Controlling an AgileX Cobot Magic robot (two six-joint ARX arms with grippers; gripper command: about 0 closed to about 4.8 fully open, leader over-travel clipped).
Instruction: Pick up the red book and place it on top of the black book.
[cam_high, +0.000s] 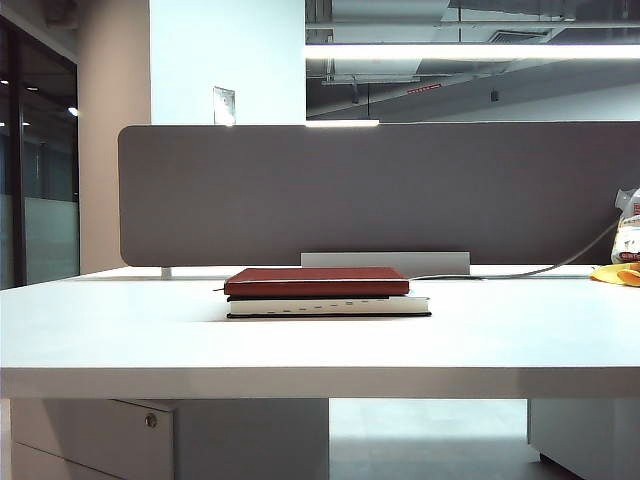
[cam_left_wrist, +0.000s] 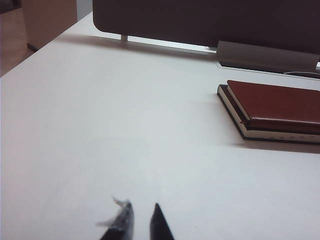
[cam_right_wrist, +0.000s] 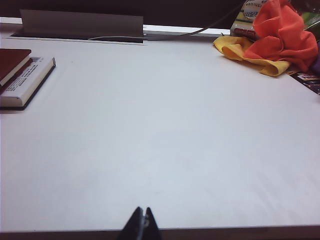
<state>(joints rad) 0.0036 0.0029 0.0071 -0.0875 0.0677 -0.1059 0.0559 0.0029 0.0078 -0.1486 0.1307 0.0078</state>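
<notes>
White table (cam_high: 120, 330) fills the scene, grey partition panel (cam_high: 380, 190) standing along its far edge; red book (cam_high: 316, 281) lies flat on top of black book (cam_high: 330, 306) near table centre, edges roughly aligned, black book's white page edge showing below; orange and yellow cloths (cam_right_wrist: 272, 37) bunched at the far right corner, well apart from the stack, thin cable (cam_high: 520, 270) running along the back; my left gripper (cam_left_wrist: 139, 220) hovers over bare table, tips slightly apart, holding nothing; my right gripper (cam_right_wrist: 142, 222) hovers over the near table edge, tips pressed together, empty.
</notes>
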